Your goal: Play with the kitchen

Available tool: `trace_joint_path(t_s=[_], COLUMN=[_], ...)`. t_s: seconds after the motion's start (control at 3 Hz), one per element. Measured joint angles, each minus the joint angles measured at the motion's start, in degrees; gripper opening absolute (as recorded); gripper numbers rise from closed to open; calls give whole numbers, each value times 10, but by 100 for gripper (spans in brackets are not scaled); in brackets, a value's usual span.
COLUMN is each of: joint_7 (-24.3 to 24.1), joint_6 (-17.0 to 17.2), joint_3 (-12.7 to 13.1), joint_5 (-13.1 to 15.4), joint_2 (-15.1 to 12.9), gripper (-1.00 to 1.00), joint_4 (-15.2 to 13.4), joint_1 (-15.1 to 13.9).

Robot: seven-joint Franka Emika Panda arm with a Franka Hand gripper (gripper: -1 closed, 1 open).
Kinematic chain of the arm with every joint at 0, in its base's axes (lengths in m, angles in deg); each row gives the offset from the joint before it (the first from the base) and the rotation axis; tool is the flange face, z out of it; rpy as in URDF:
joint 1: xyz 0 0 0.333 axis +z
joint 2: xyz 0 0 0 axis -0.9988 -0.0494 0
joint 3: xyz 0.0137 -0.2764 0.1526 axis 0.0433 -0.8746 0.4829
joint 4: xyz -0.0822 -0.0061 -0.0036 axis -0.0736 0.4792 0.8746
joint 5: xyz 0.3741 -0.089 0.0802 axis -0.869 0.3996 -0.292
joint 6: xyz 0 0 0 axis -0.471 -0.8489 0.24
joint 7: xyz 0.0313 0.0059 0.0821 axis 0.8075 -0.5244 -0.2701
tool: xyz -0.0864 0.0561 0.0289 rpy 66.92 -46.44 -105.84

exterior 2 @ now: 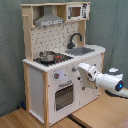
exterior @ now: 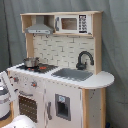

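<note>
The kitchen is a tall white and light-wood toy with a black faucet over a grey sink. A small pot sits on the stovetop. A hood and a microwave are at the top. In the second exterior view my gripper hangs close in front of the kitchen's front face. It is right of the knobs and above the windowed oven door. In the first exterior view only white arm parts show at the left edge.
A grey curtain hangs behind the kitchen. It stands on wooden boards. A cupboard door with a dark panel is below the sink. My white arm reaches in from the second exterior view's right.
</note>
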Motion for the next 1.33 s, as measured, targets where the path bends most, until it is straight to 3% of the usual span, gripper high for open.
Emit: trace_joint_path(t_s=[0.33,0.67,1.33], joint_7=[-18,-80,-206], joint_6=[41,53,74], joint_3=[-10,-13,9], joint_5=[0,0,0], joint_2=[5,6,10], gripper=[100,100,100], joint_4=[1,5,4], joint_1=[35,48,45])
